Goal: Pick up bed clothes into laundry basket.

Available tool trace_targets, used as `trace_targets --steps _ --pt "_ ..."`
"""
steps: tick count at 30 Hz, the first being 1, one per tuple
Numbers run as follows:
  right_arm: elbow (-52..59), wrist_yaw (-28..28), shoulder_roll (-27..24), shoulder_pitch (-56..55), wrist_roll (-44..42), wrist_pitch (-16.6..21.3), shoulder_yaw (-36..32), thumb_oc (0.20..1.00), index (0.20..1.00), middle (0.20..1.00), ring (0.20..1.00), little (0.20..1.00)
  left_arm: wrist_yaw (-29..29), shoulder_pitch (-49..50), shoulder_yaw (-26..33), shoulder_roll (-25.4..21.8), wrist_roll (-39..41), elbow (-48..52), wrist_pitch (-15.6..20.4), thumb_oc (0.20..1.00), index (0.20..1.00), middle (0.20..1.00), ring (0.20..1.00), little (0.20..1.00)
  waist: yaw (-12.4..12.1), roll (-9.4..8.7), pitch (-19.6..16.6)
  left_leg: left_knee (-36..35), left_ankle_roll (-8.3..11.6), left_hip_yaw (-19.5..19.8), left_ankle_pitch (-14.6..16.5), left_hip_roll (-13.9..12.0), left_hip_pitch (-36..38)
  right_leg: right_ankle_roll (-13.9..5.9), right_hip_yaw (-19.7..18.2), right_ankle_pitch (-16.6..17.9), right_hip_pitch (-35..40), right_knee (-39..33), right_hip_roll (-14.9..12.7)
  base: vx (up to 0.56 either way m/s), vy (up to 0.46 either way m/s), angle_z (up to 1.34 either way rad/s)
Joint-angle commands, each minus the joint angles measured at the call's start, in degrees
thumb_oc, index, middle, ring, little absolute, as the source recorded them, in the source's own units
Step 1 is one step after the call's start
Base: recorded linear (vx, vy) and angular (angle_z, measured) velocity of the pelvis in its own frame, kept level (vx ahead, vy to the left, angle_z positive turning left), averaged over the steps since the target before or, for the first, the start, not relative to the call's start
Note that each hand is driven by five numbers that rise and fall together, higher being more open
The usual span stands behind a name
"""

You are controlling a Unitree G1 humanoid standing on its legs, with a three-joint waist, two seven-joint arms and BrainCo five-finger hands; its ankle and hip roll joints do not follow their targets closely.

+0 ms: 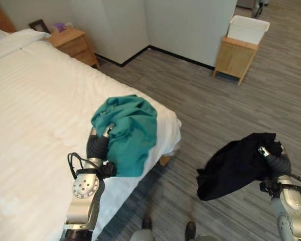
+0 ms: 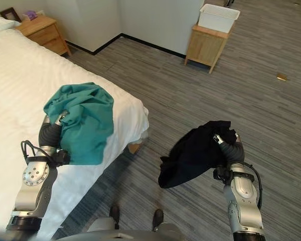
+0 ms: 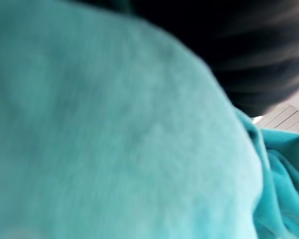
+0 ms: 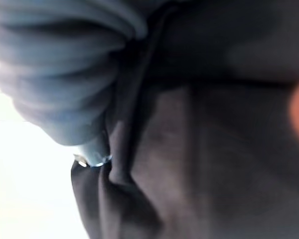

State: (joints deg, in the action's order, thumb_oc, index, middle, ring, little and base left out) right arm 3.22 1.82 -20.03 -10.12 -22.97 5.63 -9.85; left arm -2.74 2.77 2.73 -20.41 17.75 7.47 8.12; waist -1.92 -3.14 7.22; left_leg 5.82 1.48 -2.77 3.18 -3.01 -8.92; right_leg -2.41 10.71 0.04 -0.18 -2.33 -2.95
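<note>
Two garments are off the bed, one in each hand. One teal garment (image 1: 128, 133) hangs bunched from the left hand (image 1: 98, 143) above the near corner of the white bed (image 1: 35, 110), draping over the hand so that the dark ribbed cover and a single silver finger at the cloth's edge show; how the fingers stand under the cloth I cannot tell, and the left wrist view gives teal fabric up close with the dark cover beside it. One black garment (image 2: 195, 153) hangs from the right hand (image 2: 230, 145), held up over the grey wood-patterned floor (image 2: 190, 85), well apart from the bed; the cloth lies over the hand and one silver finger pokes out on top, so the fingers' state cannot be told there either, and the right wrist view shows dark folds against the ribbed cover. One white rectangular basket (image 1: 248, 28) sits on top of one small wooden cabinet (image 1: 235, 59) against the far wall, well apart from both hands. One wooden nightstand (image 1: 72, 44) stands beside the head of the bed, with one dark picture frame (image 1: 39, 25) on it and a small purple thing I cannot identify.
</note>
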Motion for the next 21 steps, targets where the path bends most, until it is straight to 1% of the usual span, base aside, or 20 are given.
trace_targets --steps 1,3,4,5,6,7,8,9,10,12,13,14,15,16,18,19,21 --pt "2.63 -1.05 -1.17 2.66 -0.55 3.6 -1.19 0.2 0.2 0.2 0.2 0.2 0.21 -1.47 3.98 -2.45 0.87 2.21 2.64 0.2 0.2 0.2 0.2 0.2 -0.76 -0.26 -2.34 -3.67 1.11 -1.26 -3.87 2.06 3.58 -3.48 -2.3 1.1 0.61 -0.33 -1.79 0.09 0.106 -0.4" --pt "2.37 -1.0 -0.71 2.66 -0.55 3.66 -1.26 0.2 0.2 0.2 0.2 0.2 0.2 -0.96 4.3 -2.75 0.64 2.1 2.63 0.2 0.2 0.2 0.2 0.2 -0.63 0.02 -2.57 -4.51 0.79 -1.36 -3.8 2.44 4.37 -3.59 -2.51 0.96 0.66 -0.07 -1.95 0.11 0.182 -0.34" --pt "1.95 -0.86 0.14 3.12 0.1 3.71 -0.68 0.2 0.2 0.2 0.2 0.2 -1.01 0.12 6.57 -3.27 0.79 0.43 2.74 0.2 0.2 0.2 0.2 0.2 -0.68 1.22 -2.64 -5.4 -0.53 -2.12 -3.45 3.39 5.85 -4.21 -3.09 -0.19 -0.08 4.11 -3.38 0.1 0.208 -0.16" --pt "1.94 -0.83 0.14 3.18 0.13 3.7 -0.6 0.2 0.2 0.2 0.2 0.2 -1.02 0.09 6.64 -3.28 0.81 0.36 2.8 0.2 0.2 0.2 0.2 0.2 -0.71 1.18 -2.6 -5.47 -0.59 -2.24 -3.46 3.44 5.91 -4.27 -3.24 -0.49 -0.36 4.68 -3.47 0.13 0.285 -0.1" --pt "1.9 -0.87 0.25 3.59 0.56 3.54 -0.12 0.2 0.2 0.2 0.2 0.2 -1.66 0.4 7.56 -3.45 0.69 -0.73 2.7 0.2 0.2 0.2 0.2 0.2 -0.87 1.66 -2.25 -5.71 -1.24 -2.74 -3.29 3.61 6.41 -4.59 -3.18 -1.09 -1.74 8.62 -4.16 0.03 0.083 -0.05" --pt "1.89 -0.87 0.25 3.61 0.57 3.54 -0.11 0.2 0.2 0.2 0.2 0.2 -1.66 0.39 7.57 -3.46 0.7 -0.74 2.7 0.2 0.2 0.2 0.2 0.2 -0.91 1.63 -2.26 -5.73 -1.25 -2.79 -3.3 3.64 6.39 -4.6 -3.25 -1.22 -1.89 8.84 -4.2 0.09 0.171 -0.07" --pt "2.09 -1.0 0.28 4.43 1.8 3.07 0.65 0.2 0.2 0.2 0.2 0.2 -2.06 1.49 8.68 -4.07 -0.28 -1.38 2.46 0.2 0.2 0.2 0.2 0.2 -1.0 2.28 -1.35 -5.83 -2.03 -3.26 -2.68 3.36 7.69 -5.45 -1.97 0.77 -4.68 14.31 -5.11 0.12 0.159 -0.16" --pt "2.0 -1.67 0.38 4.41 1.95 2.43 0.65 0.2 0.2 0.2 0.2 0.2 -2.36 1.94 9.57 -4.41 -0.66 -2.36 2.32 0.2 0.2 0.2 0.2 0.2 0.08 2.09 -0.15 -6.78 -2.49 -3.15 -2.24 3.59 9.34 -5.82 -3.48 2.18 -9.77 17.46 -3.8 0.13 0.157 -0.28" --pt "2.01 -1.7 0.36 4.44 1.93 2.4 0.66 0.2 0.2 0.2 0.2 0.2 -2.36 1.91 9.61 -4.41 -0.64 -2.41 2.35 0.2 0.2 0.2 0.2 0.2 0.05 2.15 -0.19 -6.99 -2.47 -3.2 -2.23 3.51 9.42 -5.8 -3.55 2.05 -9.94 17.7 -3.72 0.13 0.082 -0.41" --pt "2.09 -1.58 0.41 3.86 1.21 2.68 -0.98 0.2 0.2 0.2 0.2 0.2 -2.83 1.85 10.63 -4.27 -0.3 -2.55 2.57 0.2 0.2 0.2 0.2 0.2 1.21 2.16 0.0 -8.34 -2.44 -2.14 -1.65 3.92 10.99 -5.02 -4.46 2.34 -13.0 14.18 -1.15 0.27 0.009 0.02" --pt "2.2 -0.54 0.28 3.01 0.7 3.14 -2.45 0.2 0.2 0.2 0.2 0.2 -3.24 1.0 10.69 -4.15 0.05 -2.72 2.45 0.2 0.2 0.2 0.2 0.2 2.44 1.72 0.22 -8.96 -2.29 -1.14 -0.54 4.45 12.26 -4.78 -5.19 3.74 -14.45 10.35 -0.79 0.31 -0.016 0.41" --pt "2.21 -0.51 0.29 3.01 0.69 3.15 -2.49 0.2 0.2 0.2 0.2 0.2 -3.28 0.88 10.62 -4.19 0.04 -2.82 2.47 0.2 0.2 0.2 0.2 0.2 2.5 1.85 0.2 -8.99 -2.27 -0.99 -0.46 4.32 12.29 -4.78 -5.01 3.86 -14.19 9.92 -0.68 0.39 -0.066 0.44" --pt "2.54 -0.15 0.21 1.94 0.77 3.28 -3.03 0.2 0.2 0.2 0.2 0.2 -3.44 -0.31 9.99 -4.22 -0.09 -3.41 2.42 0.2 0.2 0.2 0.2 0.2 3.63 1.53 0.41 -9.26 -1.83 -0.01 0.85 4.28 14.03 -5.26 -5.31 5.81 -15.92 6.49 -1.0 0.31 -0.089 0.38" --pt "2.89 -0.13 0.39 1.74 0.98 3.38 -2.96 0.2 0.2 0.2 0.2 0.2 -3.69 -0.95 9.67 -4.29 -0.35 -3.83 2.55 0.2 0.2 0.2 0.2 0.2 3.94 1.47 0.44 -9.54 -1.4 0.04 1.36 3.79 14.87 -5.8 -4.36 6.84 -16.97 4.82 -1.72 0.31 -0.089 0.43" --pt "2.98 -0.12 0.45 1.69 1.03 3.34 -3.02 0.2 0.2 0.2 0.2 0.2 -3.73 -1.09 9.57 -4.33 -0.37 -4.0 2.63 0.2 0.2 0.2 0.2 0.2 4.05 1.69 0.41 -9.64 -1.35 0.23 1.43 3.55 14.93 -5.82 -4.06 7.09 -16.62 4.27 -1.55 0.24 -0.096 0.37" --pt "2.61 0.21 0.52 2.37 1.48 3.77 -2.5 0.2 0.2 0.2 0.2 0.2 -3.82 -2.39 8.52 -4.28 -0.69 -4.5 3.0 0.2 0.2 0.2 0.2 0.2 4.82 1.83 0.02 -10.08 0.13 -0.27 3.38 2.03 18.13 -7.33 0.72 9.48 -18.6 -0.27 -3.81 0.52 -0.216 0.33" --pt "2.68 0.55 0.2 3.14 2.0 3.94 -1.77 0.2 0.2 0.2 0.2 0.2 -3.77 -2.79 7.71 -4.15 -0.58 -4.37 3.06 0.2 0.2 0.2 0.2 0.2 5.12 1.8 -0.69 -9.76 0.81 -0.63 5.05 1.38 20.55 -7.86 4.08 10.83 -19.02 0.25 -5.59 0.51 -0.214 0.13"
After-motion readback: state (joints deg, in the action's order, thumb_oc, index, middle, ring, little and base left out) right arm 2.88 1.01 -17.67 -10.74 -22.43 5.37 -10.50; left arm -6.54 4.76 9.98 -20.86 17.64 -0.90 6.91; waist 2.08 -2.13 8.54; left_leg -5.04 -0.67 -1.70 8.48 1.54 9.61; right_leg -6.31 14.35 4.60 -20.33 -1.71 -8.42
